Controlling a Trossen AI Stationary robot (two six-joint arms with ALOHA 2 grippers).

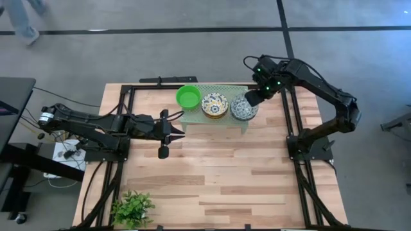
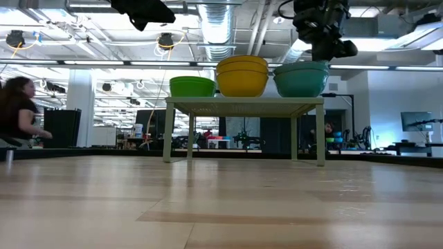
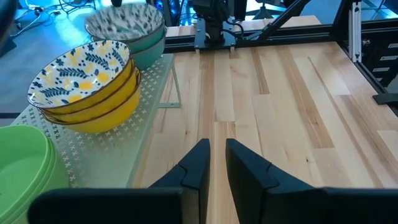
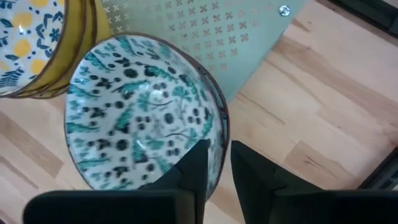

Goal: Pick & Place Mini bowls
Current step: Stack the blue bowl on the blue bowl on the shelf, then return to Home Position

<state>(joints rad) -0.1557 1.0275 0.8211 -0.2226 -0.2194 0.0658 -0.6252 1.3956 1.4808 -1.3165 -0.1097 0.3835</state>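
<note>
A pale green perforated rack (image 1: pixel 228 88) stands at the table's far middle. On it, from left to right, sit a stack of plain green bowls (image 1: pixel 188 96), a stack of yellow-and-blue floral bowls (image 1: pixel 214 105) and a stack of teal floral bowls (image 1: pixel 243 109). My right gripper (image 1: pixel 252 98) is over the far right rim of the top teal bowl (image 4: pixel 143 112), opening. My left gripper (image 1: pixel 178 132) hovers shut above the table just near of the rack's left end, touching nothing; its wrist view shows its tips (image 3: pixel 216 146) over bare wood. My right gripper (image 4: pixel 219 149) straddles the rim (image 4: pixel 219 134) of the top teal bowl on its far right side, one finger inside the bowl and one outside. The fingers come from above, pointing down. The bowl sits upright and level in its stack (image 2: pixel 301 79) on the rack.
A small leafy plant (image 1: pixel 133 207) stands at the table's near left corner. The rack's legs (image 2: pixel 169 131) raise its top above the wood. Black frame rails (image 1: pixel 292 128) run along the table's sides. A person (image 2: pixel 17 114) is in the room beyond.
</note>
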